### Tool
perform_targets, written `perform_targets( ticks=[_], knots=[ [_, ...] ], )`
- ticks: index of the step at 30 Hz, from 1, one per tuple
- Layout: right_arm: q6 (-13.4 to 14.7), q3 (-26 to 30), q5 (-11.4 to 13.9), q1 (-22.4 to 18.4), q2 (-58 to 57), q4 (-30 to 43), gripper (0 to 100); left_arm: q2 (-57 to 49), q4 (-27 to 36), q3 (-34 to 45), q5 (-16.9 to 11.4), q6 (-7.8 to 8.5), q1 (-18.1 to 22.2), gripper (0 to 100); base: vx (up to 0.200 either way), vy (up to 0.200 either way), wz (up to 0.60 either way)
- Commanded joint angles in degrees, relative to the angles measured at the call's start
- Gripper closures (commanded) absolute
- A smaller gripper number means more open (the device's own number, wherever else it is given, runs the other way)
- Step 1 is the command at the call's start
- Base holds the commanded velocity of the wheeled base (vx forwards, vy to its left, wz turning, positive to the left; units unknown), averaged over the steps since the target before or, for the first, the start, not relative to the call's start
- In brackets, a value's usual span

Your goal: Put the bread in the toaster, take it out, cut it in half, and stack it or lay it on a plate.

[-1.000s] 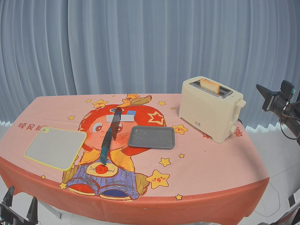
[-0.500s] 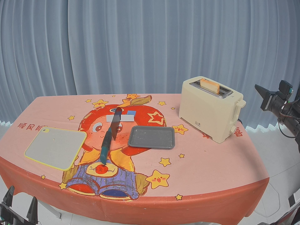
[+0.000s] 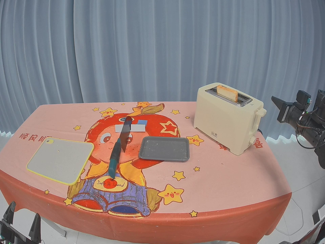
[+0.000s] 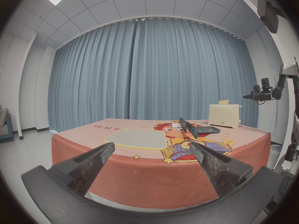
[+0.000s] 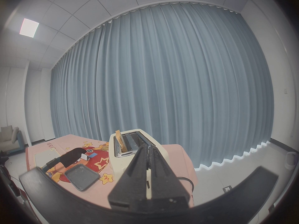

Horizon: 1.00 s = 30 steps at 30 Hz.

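Sticking up in toaster [image 3: 228,119], bread [image 3: 227,93] is loaded; take-out, cut, plating all to do. R gripper [image 5: 149,148], pinched together, hangs near toaster's right side; L gripper [image 4: 151,147], spread apart, is well away.

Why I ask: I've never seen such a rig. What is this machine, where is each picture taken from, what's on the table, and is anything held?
It's a robot with two arms on wheels. One picture comes from a camera on its head, looking down at the table. The other two come from cameras on its wrists, each looking past that arm's claw. On the table lie a cutting board, a knife, a grey plate and a toaster with bread standing in its slot. The left claw is open, low before the table; the right claw is shut, raised beside the toaster. Neither holds anything.
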Motion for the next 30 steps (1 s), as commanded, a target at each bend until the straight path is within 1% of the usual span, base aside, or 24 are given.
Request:
perform_targets(
  ticks=[1,3,7,11,15,24,30],
  knots=[
    [0.3,-0.32,0.26,-0.03,1.57,-1.43,100,-0.31,-0.02,1.01,0.01,-0.01,0.02,0,0.0,0.0,0.0],
    [0.38,-0.14,0.61,-0.03,2.8,-3.45,100,-0.31,-0.02,1.01,0.01,-0.01,0.02,0,0.0,0.0,0.0],
    [0.38,0.12,0.61,-0.03,4.64,-5.03,100,-0.31,-0.02,1.01,0.01,-0.01,0.02,0,0.0,0.0,0.0],
    [0.38,0.3,0.96,-0.03,5.34,-5.03,100,-0.31,-0.02,1.01,0.01,-0.01,0.02,0,0.0,0.0,0.0],
    [0.38,1.26,2.9,-0.38,5.7,-4.94,100,-0.31,-0.02,1.01,0.01,-0.01,0.02,0,0.0,0.0,0.0],
    [0.12,1.79,3.43,-0.91,7.45,-4.94,100,-0.31,-0.02,1.01,0.01,-0.01,0.02,0,0.0,0.0,0.0],
    [-0.32,3.2,3.43,-0.56,7.37,-4.94,100,-0.31,-0.02,1.01,0.01,-0.01,0.02,0,0.0,0.0,0.0]
  ],
)
